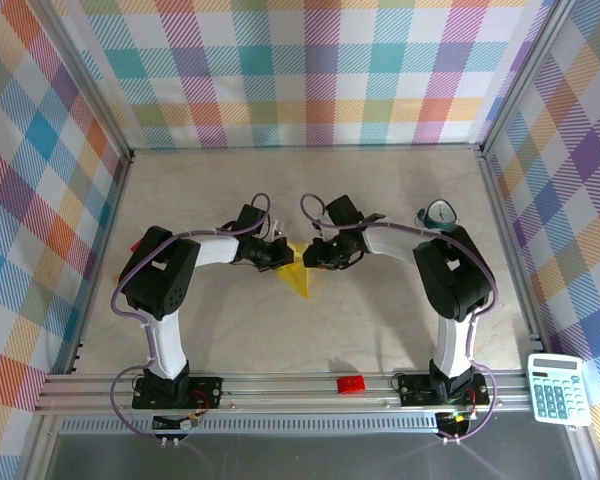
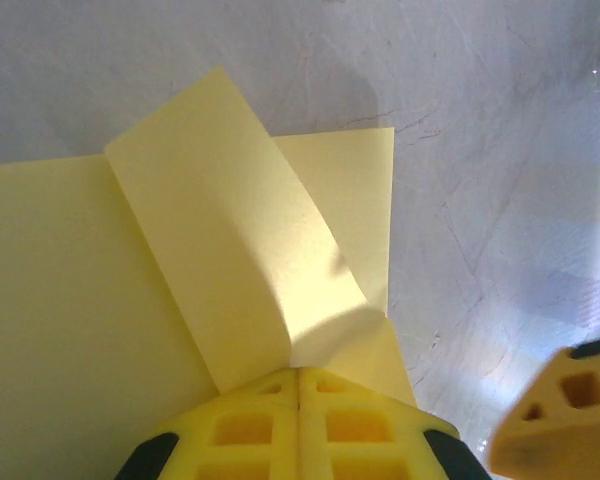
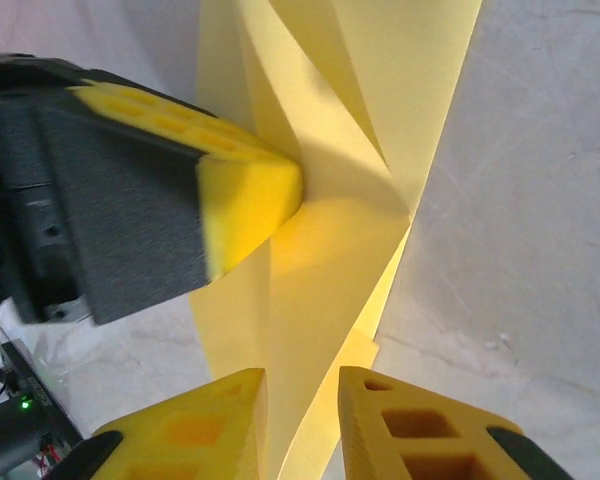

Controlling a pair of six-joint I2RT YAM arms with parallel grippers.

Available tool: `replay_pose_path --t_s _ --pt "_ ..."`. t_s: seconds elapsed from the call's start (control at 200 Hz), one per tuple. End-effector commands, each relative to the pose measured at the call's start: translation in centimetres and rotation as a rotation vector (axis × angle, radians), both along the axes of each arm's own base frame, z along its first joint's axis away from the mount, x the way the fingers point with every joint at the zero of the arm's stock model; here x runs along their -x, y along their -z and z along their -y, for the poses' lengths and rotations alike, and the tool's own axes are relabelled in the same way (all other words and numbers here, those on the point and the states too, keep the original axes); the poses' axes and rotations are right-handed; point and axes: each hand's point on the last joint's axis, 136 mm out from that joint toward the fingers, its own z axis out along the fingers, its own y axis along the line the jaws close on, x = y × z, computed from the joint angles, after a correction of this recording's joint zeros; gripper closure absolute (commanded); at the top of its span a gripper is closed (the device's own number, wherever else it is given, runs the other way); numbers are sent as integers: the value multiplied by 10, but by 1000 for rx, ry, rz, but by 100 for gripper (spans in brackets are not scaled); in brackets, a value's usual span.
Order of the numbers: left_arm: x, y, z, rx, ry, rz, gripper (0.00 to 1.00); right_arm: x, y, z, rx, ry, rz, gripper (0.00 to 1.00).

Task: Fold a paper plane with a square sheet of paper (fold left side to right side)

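Left wrist view: pinching a raised flap of the square sheet of paper (image 2: 70, 300) near the desk (image 2: 510, 150) centre, left claw (image 2: 298, 385) pressed together. Holding right claw (image 3: 302, 400) slightly spread around the sheet's edge. Risking the flap springing back or the sheet sliding, skewing the crease.

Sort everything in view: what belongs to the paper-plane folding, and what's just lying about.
Job in hand:
yellow paper
left gripper
right gripper

Lying about:
red brick on the front rail
calculator
teal roll
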Motion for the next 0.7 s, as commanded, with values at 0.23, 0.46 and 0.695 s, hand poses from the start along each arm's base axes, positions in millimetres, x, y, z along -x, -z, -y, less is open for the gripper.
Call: replay_pose_path --t_s 0.23,0.46,0.695 --pt "24 34 -23 -132 -23 -100 100 39 -37 -25 -171 -82 -63 100" --pt "23 33 -22 -129 -22 -96 100 59 -11 -35 -191 -110 -155 100" --pt "21 31 -22 -127 -23 -93 100 68 16 -27 -157 -99 -199 100"
